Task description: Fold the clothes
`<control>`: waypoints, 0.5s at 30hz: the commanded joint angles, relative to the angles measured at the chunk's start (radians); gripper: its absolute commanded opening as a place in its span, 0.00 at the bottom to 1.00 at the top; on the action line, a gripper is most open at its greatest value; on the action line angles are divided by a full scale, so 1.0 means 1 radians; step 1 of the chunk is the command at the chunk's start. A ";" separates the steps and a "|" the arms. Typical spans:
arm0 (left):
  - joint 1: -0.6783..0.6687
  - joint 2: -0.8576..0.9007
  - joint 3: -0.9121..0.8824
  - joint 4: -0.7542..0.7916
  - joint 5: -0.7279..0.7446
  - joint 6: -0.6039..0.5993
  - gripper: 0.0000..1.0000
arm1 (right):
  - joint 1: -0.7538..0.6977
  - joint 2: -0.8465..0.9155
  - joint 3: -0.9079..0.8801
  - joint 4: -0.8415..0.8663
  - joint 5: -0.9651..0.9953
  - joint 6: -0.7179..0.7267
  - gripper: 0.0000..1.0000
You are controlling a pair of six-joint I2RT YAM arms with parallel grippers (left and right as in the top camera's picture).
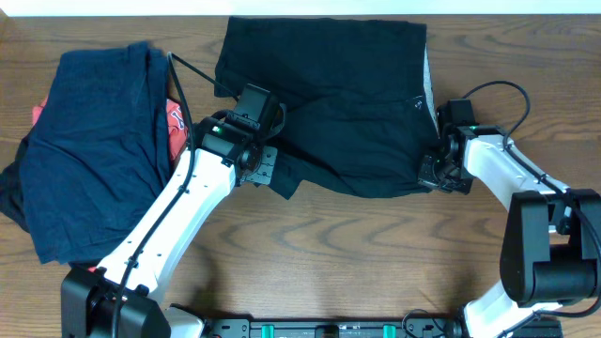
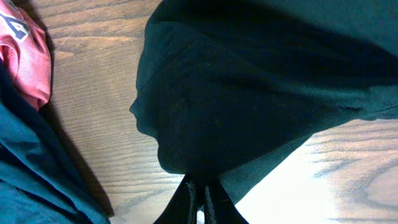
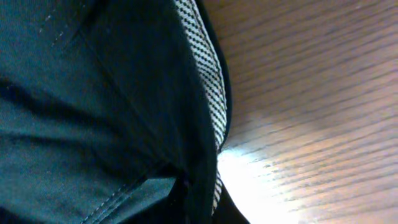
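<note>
Three garments lie on the one wooden table (image 1: 357,253), and we count them as one black, one navy and one red. The black garment (image 1: 329,103) is spread at the top centre of the overhead view, and its lower left corner trails down towards the left arm. A pale checked lining (image 3: 202,81) runs along its right edge. The navy garment (image 1: 89,141) sits in a rumpled heap at the far left, well apart from the black one. The red garment (image 1: 176,127) peeks out from under the navy heap's right edge, with a smaller patch showing at its left edge.

Two arms reach in, one at each lower corner of the black garment. The left gripper (image 1: 266,169) is at the lower left corner. In its wrist view we see both dark fingers (image 2: 186,202) pressed almost together, with black cloth drawn down into the narrow slit between them, so it is pinching the fabric. The right gripper (image 1: 435,175) is at the lower right edge, beside the lining. In its wrist view the folds of cloth gather to one point at the bottom of the frame, where the jaws sit close together on the hem. Dark fabric hides most of the fingers themselves.
</note>
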 commanded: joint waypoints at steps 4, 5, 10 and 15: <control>0.005 -0.040 0.041 -0.002 -0.041 -0.058 0.06 | -0.076 -0.132 0.077 -0.077 0.084 -0.053 0.01; 0.005 -0.059 0.050 -0.007 -0.054 -0.058 0.06 | -0.094 -0.168 0.094 -0.088 0.072 -0.078 0.01; 0.005 -0.188 0.062 -0.035 -0.198 -0.080 0.06 | -0.180 -0.357 0.161 -0.120 0.000 -0.165 0.01; 0.005 -0.325 0.062 -0.052 -0.259 -0.080 0.06 | -0.223 -0.492 0.171 -0.145 -0.060 -0.187 0.01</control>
